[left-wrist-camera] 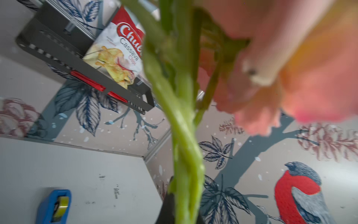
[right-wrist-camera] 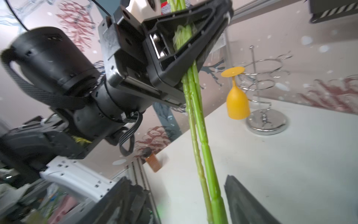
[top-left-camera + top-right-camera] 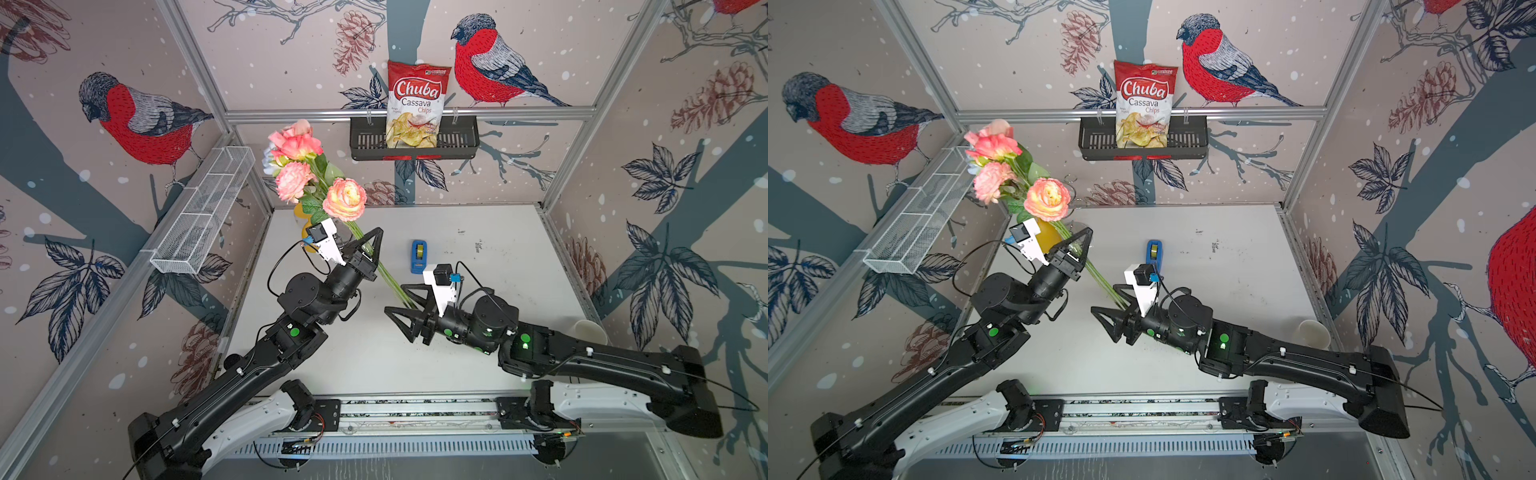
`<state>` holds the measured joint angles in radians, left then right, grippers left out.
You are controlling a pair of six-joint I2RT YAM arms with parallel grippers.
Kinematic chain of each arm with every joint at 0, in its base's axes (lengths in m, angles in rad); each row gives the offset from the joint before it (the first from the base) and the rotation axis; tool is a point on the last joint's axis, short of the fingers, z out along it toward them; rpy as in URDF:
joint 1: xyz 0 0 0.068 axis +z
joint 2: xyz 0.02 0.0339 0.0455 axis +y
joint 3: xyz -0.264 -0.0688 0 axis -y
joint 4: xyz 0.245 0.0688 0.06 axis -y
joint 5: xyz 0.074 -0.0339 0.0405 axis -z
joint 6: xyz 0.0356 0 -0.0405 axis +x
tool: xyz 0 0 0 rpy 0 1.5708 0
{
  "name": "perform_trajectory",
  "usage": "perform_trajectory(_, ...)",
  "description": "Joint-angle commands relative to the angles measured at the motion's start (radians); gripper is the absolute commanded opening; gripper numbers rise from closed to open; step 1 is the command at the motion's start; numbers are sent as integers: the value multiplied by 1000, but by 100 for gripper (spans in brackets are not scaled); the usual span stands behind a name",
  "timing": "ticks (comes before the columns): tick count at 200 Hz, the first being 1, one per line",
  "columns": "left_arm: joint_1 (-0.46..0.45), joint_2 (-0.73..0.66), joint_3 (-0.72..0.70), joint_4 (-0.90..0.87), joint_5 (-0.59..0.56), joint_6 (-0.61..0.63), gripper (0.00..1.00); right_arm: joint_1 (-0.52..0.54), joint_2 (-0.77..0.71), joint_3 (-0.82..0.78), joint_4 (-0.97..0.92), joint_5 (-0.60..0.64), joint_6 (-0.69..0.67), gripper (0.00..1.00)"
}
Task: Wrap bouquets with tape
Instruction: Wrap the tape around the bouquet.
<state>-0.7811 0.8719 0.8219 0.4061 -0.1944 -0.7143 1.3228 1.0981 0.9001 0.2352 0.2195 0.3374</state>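
While the left gripper (image 3: pixel 371 245) pinched the bouquet (image 3: pixel 328 195) mid-stem, aloft near the left wall, and the right gripper (image 3: pixel 400 300) gaped around the stem ends, the bunch looked light, top-heavy, bendy, best held low.

We see the bouquets (image 3: pixel 316 183): one bunch of pink and white artificial blooms with green leaves, raised off the table (image 3: pixel 498 291) and tilted, its long green stems (image 2: pixel 201 135) slanting down toward the right gripper. The tape, a yellowish-clear roll in a blue dispenser, rests on the table just beyond the stem ends, apart from them.
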Motion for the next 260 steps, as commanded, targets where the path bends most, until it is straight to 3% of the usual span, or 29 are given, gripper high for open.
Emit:
perform_trajectory(1, -3, 12, 3, -50, -112, 48, 0, 19, 69, 76, -148, 270, -54, 77)
perform_trajectory(49, -3, 13, 14, -16, -42, 43, 0, 29, 242, 198, -244, 385, -116, 66)
perform_trajectory(63, -1, 13, 15, -12, 3, 44, 0, 29, 265, 213, -246, 373, -128, 45)
perform_trajectory(80, 8, 7, 15, -11, 54, 44, 0, 29, 272, 226, -246, 359, -130, 0)
perform_trajectory(84, 14, 4, 15, -13, 69, 43, 0, 29, 268, 226, -247, 359, -126, 0)
perform_trajectory(93, 31, -3, 13, -14, 111, 37, 23, 29, 255, 217, -238, 346, -125, 0)
perform_trajectory(110, 70, -22, -1, -3, 198, 20, 47, 23, 205, 162, -172, 283, -128, 0)
perform_trajectory(141, 95, -51, -44, 56, 283, -16, 59, -2, 106, 66, -53, 124, -117, 0)
perform_trajectory(164, 97, -48, -50, 49, 295, -43, 66, -4, 82, 51, -33, 95, -117, 0)
perform_trajectory(194, 97, -53, -64, 76, 292, -64, 65, -4, 83, 69, -64, 93, -122, 0)
perform_trajectory(245, 97, -27, -95, 230, 408, -114, 52, -4, 99, 85, -55, 31, -114, 0)
perform_trajectory(260, 97, -18, -97, 248, 440, -112, 54, -4, 90, 80, -40, 7, -102, 0)
